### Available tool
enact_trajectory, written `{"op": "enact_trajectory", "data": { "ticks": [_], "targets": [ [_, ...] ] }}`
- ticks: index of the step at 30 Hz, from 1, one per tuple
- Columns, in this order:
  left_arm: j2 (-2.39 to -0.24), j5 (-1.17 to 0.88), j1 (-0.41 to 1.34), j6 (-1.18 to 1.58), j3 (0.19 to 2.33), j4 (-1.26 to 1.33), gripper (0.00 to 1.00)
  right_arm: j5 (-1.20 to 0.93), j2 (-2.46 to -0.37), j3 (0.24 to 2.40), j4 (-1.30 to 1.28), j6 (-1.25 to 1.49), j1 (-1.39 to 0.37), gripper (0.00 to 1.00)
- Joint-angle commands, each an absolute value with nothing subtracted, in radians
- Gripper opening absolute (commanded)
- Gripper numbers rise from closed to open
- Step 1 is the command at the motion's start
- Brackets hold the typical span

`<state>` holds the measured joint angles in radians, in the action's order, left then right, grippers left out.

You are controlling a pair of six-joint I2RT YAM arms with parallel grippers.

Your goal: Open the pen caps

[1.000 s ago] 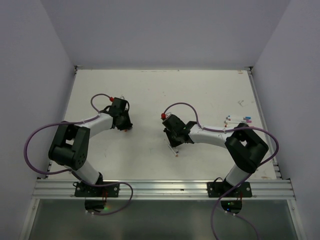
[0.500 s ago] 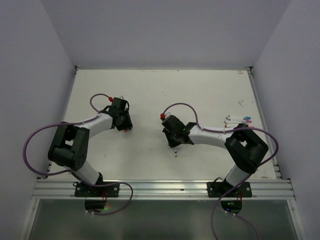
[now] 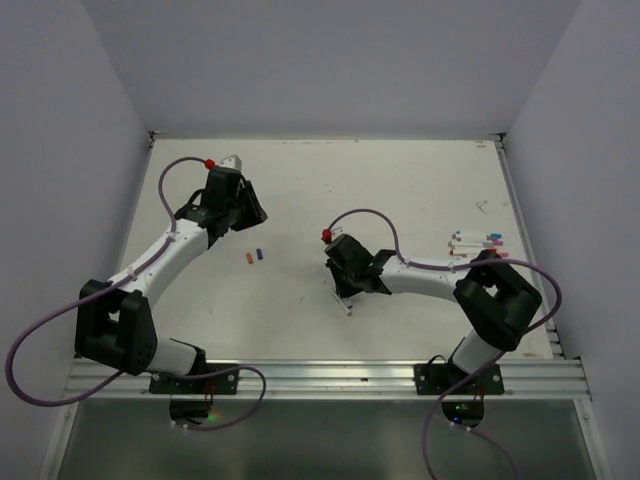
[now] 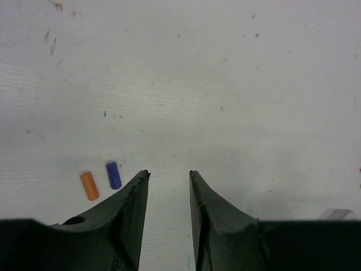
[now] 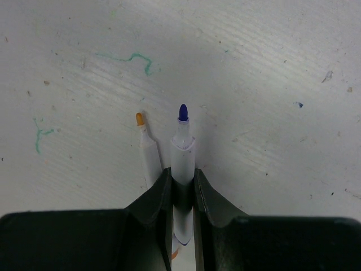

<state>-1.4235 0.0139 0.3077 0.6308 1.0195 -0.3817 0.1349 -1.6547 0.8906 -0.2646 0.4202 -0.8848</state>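
Two pen caps lay side by side on the table, near the left gripper. A pen stuck out ahead from between the fingers of the right gripper, and a second pen lay just to its left.

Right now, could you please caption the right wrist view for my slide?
Right gripper clamps an uncapped blue-tipped pen; an orange-tipped pen lies alongside.

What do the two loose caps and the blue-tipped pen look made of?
The orange cap and the blue cap: likely plastic, uniform colour, smooth, slightly glossy. The blue-tipped pen: white barrel looks like smooth matte plastic; tip possibly felt, too small to confirm.
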Motion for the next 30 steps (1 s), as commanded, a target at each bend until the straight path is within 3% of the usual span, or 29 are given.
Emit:
{"op": "enact_trajectory", "data": {
  "ticks": [1, 6, 13, 17, 24, 27, 28, 30],
  "targets": [
    [-1.368, -0.023, 0.307, 0.611, 1.077, -0.422, 0.38, 0.094, -1.638, 0.827, -0.321, 0.46, -0.907, 0.11],
    [-1.362, -0.055, 0.308, 0.611, 1.085, -0.422, 0.39, 0.095, -1.611, 0.807, -0.328, 0.477, -0.917, 0.13],
    [-1.362, -0.072, 0.311, 0.614, 1.071, -0.402, 0.39, 0.107, -1.588, 0.822, -0.339, 0.485, -0.928, 0.25],
    [-1.362, -0.078, 0.314, 0.615, 1.066, -0.391, 0.4, 0.123, -1.58, 0.842, -0.351, 0.488, -0.93, 0.38],
    [-1.356, -0.089, 0.321, 0.618, 1.049, -0.38, 0.4, 0.181, -1.54, 0.899, -0.408, 0.502, -0.93, 0.43],
    [-1.355, -0.094, 0.336, 0.626, 1.045, -0.367, 0.4, 0.274, -1.485, 0.951, -0.489, 0.529, -0.925, 0.57],
    [-1.351, -0.094, 0.35, 0.629, 1.045, -0.359, 0.4, 0.34, -1.467, 0.965, -0.518, 0.555, -0.92, 0.66],
    [-1.348, -0.094, 0.363, 0.643, 1.043, -0.347, 0.4, 0.353, -1.398, 0.991, -0.579, 0.58, -0.847, 0.72]
  ]
}}
